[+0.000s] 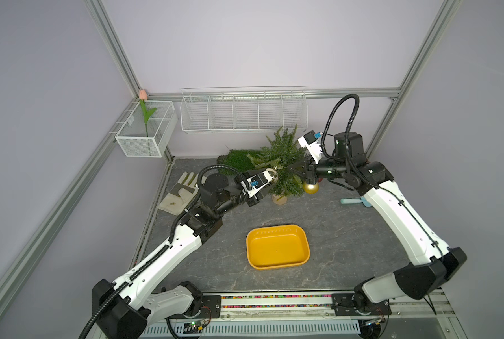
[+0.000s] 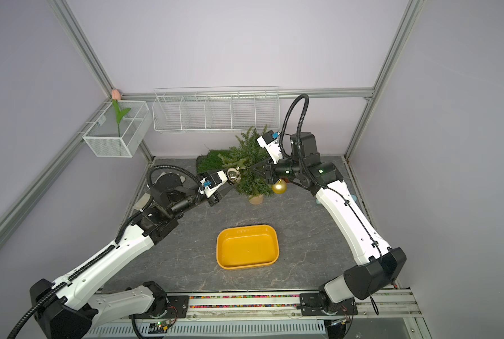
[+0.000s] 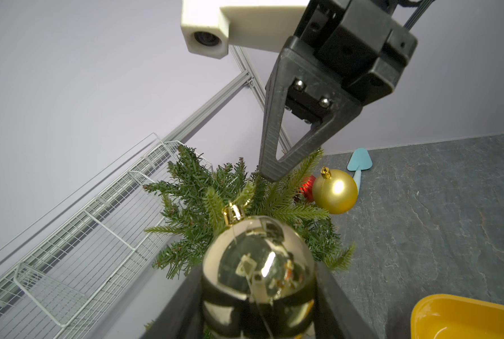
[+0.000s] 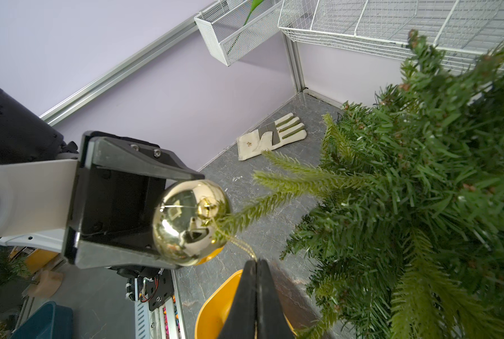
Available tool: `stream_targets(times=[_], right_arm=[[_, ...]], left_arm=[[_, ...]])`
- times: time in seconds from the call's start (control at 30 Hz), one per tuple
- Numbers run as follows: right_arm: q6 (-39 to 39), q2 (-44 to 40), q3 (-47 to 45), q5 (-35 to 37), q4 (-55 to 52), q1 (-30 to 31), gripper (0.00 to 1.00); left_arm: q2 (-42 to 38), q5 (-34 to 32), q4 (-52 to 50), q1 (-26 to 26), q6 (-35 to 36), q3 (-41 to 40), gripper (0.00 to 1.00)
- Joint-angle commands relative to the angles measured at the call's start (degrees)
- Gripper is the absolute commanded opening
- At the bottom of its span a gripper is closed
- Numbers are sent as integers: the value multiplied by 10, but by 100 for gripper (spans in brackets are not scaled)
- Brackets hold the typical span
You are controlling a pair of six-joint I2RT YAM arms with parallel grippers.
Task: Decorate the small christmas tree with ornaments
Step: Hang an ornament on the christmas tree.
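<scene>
Left wrist: your left gripper [image 3: 259, 299] clasps last shiny bauble [image 3: 258, 273], right gripper [image 4: 256, 265] pinches its string [image 4: 245, 245]; gold bauble [image 3: 335, 191], red bauble [image 3: 309, 189] beyond look hung.

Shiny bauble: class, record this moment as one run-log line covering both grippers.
left gripper: shut on shiny bauble | right gripper: shut on its gold string | cap at small christmas tree branch tip

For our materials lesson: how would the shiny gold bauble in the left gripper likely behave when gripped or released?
The shiny gold bauble looks mirror-smooth, so it may slip in the left gripper. Being round, it would probably roll if released. Its thin thread, pinched by the right gripper, looks limp.
</scene>
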Motion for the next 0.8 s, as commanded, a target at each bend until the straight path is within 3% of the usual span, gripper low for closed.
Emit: stream_targets(times=[0.0, 0.77], right_arm=[[-2, -3, 4, -4, 10, -3, 6], [8, 32, 46, -28, 15, 2, 6]], left_arm=[[8, -8, -12, 2, -2, 22, 23], [-6, -34, 9, 2, -8, 11, 23]])
